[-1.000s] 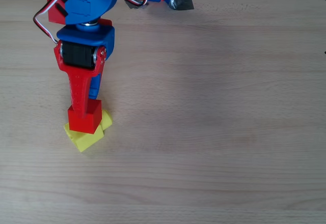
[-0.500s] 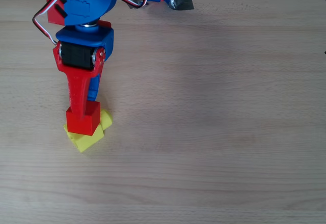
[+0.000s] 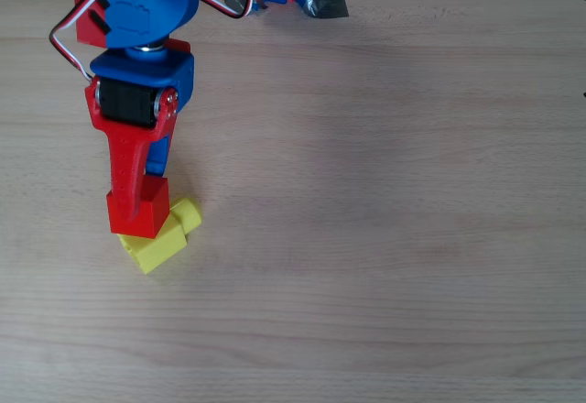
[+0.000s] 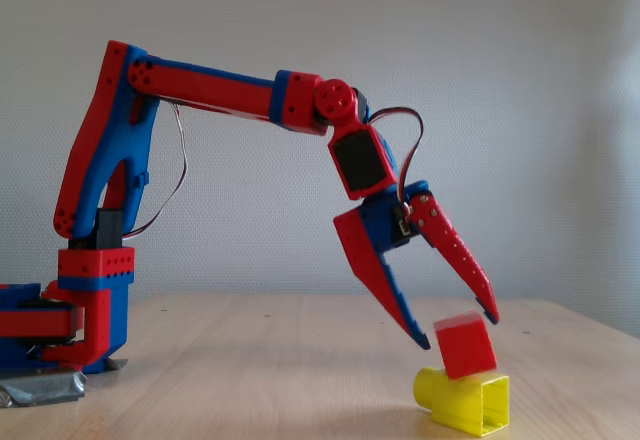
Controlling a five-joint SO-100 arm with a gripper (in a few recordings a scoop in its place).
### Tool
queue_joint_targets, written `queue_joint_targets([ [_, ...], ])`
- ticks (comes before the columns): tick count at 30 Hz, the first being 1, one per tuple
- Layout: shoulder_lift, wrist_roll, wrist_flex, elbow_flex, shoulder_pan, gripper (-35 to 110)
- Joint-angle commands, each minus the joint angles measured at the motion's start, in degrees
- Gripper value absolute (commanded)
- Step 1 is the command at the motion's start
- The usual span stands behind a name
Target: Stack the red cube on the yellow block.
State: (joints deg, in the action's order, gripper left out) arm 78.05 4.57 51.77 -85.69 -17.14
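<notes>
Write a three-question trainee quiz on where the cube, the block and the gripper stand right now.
1. True or false: in the fixed view the red cube rests on the table beside the yellow block.
2. In the fixed view, the gripper is: A) clamped on the cube, B) spread open, C) around the block.
3. In the fixed view, does the cube sit level or tilted?

Key:
1. False: it sits on top of the block.
2. B: the jaws are spread, their tips at about the level of the cube's top.
3. Tilted.
</notes>
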Motion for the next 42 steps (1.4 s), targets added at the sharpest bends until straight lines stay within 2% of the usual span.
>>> queue_joint_targets([
  [1,5.9,1.2,0.8,0.8,-0.7,27],
  [8,7.3,2.4,1.2,0.1,-1.4,36],
  [16,6.7,2.6,2.0,7.8,0.4,37],
  [29,7.7,1.3,11.2,16.0,3.9,36],
  [32,7.6,-0.6,13.2,12.6,7.3,35],
  [37,14.1,-1.4,6.9,-2.2,12.4,34],
  [42,23.2,-2.2,5.7,-12.3,15.3,34],
])
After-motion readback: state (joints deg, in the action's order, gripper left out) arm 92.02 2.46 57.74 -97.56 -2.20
